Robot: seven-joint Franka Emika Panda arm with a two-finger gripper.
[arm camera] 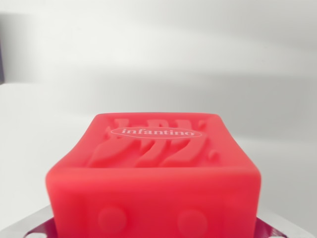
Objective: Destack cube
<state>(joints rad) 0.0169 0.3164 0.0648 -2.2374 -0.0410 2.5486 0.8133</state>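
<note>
A soft red cube (pixel 156 168) fills the lower middle of the wrist view, very close to the camera. Its top face carries raised wavy shapes and a white "infantino" logo (pixel 157 132); the near face shows round bumps. My gripper (pixel 157 232) sits at the bottom edge, and only magenta and whitish-grey parts of its fingers (pixel 34 226) show at the cube's lower left and lower right. The cube lies between them and its sides look slightly pinched, so the gripper is shut on it. Whatever is under the cube is hidden, and no other cube shows.
Behind the cube lies a plain white surface (pixel 44 148) with soft grey shadows. A dark edge (pixel 2 54) shows at the far left of the wrist view.
</note>
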